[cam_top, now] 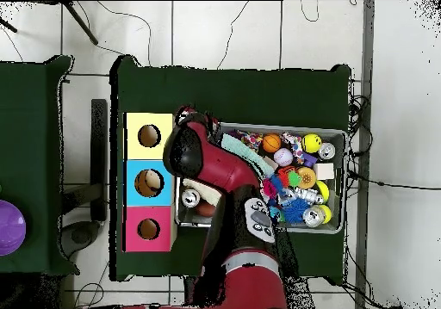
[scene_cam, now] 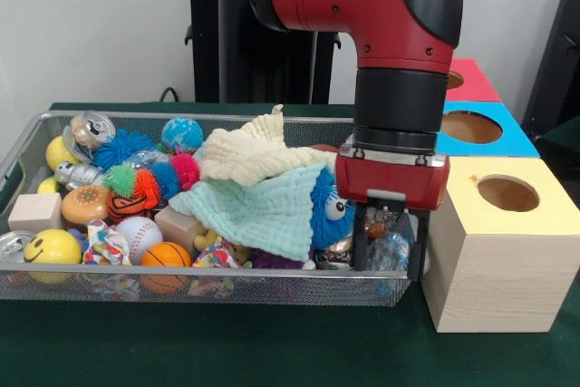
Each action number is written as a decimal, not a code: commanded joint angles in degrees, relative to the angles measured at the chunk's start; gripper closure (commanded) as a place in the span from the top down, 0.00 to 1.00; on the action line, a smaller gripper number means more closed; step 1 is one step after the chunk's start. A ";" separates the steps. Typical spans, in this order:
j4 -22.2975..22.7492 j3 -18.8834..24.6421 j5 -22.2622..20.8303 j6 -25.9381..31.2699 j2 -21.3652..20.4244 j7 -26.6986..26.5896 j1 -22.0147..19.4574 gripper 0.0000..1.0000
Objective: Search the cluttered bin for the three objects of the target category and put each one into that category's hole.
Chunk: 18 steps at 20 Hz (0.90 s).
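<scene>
My gripper reaches down into the right end of the wire mesh bin. Its fingers stand wide apart, open, on either side of a crumpled clear plastic bottle. Whether they touch it I cannot tell. Beside it lie a blue fuzzy toy with eyes, a mint cloth and a cream cloth. Cans, balls such as a yellow smiley ball and a baseball, and a wooden block fill the left part. In the overhead view the arm hides the gripper.
Three boxes with round holes stand right of the bin: yellow nearest, then blue, then red. From above they line up as yellow, blue, red beside the bin. A can lies near the boxes.
</scene>
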 commanded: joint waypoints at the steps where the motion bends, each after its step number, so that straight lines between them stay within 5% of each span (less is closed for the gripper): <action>1: 7.56 4.56 -2.41 -3.86 0.51 15.07 -0.82 1.00; 8: 6.51 4.01 -1.95 -2.83 0.92 13.11 -0.86 1.00; 18: 7.82 4.94 -3.51 -9.71 2.92 15.64 -0.66 1.00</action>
